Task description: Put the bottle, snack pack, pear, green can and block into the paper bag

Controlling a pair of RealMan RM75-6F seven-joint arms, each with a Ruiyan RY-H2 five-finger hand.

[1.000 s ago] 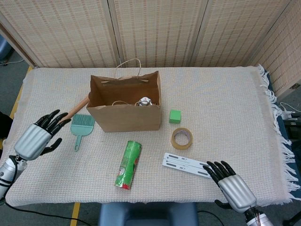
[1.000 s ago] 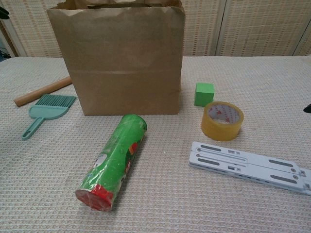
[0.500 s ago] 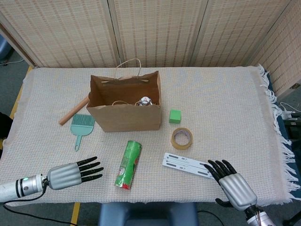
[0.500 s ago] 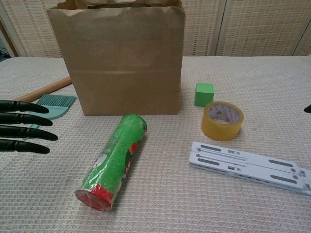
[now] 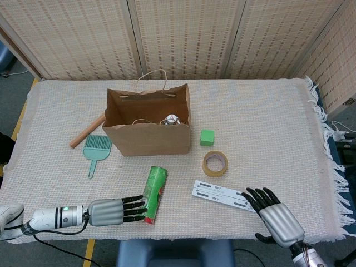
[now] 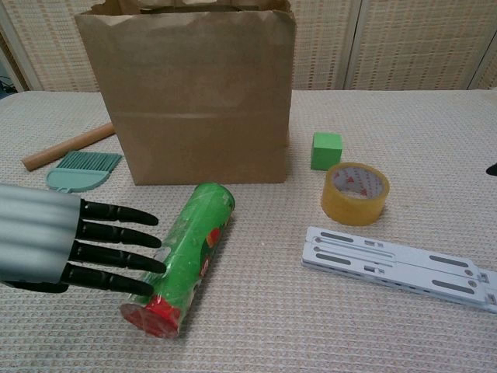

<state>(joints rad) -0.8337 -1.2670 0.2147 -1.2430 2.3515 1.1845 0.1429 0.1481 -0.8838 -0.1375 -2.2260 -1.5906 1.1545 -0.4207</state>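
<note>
Chest view — left robot hand (image 6: pixel 70 245) spread, fingertips against green can (image 6: pixel 185 252) — bare cloth rightward.

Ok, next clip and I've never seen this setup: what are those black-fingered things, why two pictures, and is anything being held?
Those are a robot's two mechanical hands. One picture looks down from its head, the other looks forward from its chest. The left hand has its fingers stretched against the lying green can, touching but not gripping it. The right hand rests open near the table's front edge, holding nothing. On the cloth stand a paper bag, a green block, a tape roll, a white bracket, a small brush and a wooden stick.
</note>
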